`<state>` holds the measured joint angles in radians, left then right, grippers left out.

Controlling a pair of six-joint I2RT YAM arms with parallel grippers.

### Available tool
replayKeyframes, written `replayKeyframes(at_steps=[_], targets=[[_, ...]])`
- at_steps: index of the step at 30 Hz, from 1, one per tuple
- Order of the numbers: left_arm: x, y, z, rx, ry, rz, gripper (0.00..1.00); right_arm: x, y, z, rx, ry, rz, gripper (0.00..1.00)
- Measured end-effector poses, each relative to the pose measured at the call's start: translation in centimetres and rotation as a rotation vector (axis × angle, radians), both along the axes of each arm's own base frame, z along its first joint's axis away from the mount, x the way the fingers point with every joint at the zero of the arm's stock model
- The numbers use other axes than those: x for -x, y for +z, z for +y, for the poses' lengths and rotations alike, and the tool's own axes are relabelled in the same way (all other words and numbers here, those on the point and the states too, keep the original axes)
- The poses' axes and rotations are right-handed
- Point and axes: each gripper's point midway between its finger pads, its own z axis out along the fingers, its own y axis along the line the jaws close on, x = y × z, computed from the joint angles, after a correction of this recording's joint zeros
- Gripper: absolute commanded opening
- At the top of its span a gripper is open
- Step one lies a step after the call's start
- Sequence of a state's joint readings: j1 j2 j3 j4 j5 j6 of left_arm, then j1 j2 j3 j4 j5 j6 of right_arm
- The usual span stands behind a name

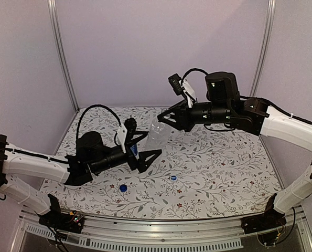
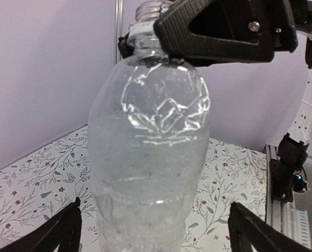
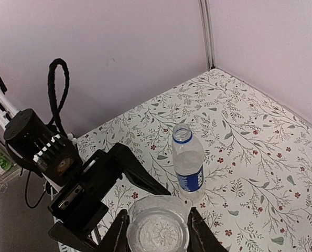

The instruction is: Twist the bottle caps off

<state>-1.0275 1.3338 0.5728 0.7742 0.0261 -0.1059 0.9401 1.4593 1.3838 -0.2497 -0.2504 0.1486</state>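
Note:
The plain clear bottle (image 1: pixel 158 135) is held upright above mid-table with its mouth open and no cap. My right gripper (image 1: pixel 163 119) is shut on its neck from the right; the bottle shows between the gripper (image 3: pixel 158 233). My left gripper (image 1: pixel 153 143) is open wide around the bottle's lower body (image 2: pixel 150 157) without touching it; its fingers (image 2: pixel 66 231) show at both sides. The blue-label bottle (image 3: pixel 188 168) stands capless just behind, partly hidden in the top view (image 1: pixel 133 149). The blue cap (image 1: pixel 123 187) and the whitish-blue cap (image 1: pixel 173 178) lie on the table.
The flower-patterned table cover (image 1: pixel 224 163) is bounded by purple walls at the back and sides. A metal rail (image 1: pixel 161 228) runs along the near edge with both arm bases. The left arm's cable (image 1: pixel 95 110) loops above its wrist.

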Motion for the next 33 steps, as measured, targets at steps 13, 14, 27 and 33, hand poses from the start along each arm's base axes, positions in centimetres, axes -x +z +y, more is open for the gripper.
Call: replayKeyframes(at_steps=[13, 14, 27, 33], targets=[[0.0, 4.1, 2.9, 0.035, 0.088, -0.027, 1.00, -4.8, -3.3, -4.1, 0.133, -0.232, -0.042, 0.00], [0.1, 4.6, 3.3, 0.044, 0.097, -0.031, 1.00, -5.2, -3.5, -4.3, 0.144, -0.250, -0.048, 0.00], [-0.1, 7.1, 6.5, 0.096, 0.204, -0.073, 1.00, -8.9, -12.3, -3.5, 0.340, -0.339, -0.019, 0.00], [-0.3, 5.9, 6.7, 0.062, 0.220, -0.063, 1.00, -9.5, -13.3, -3.1, 0.336, -0.350, -0.032, 0.00]])
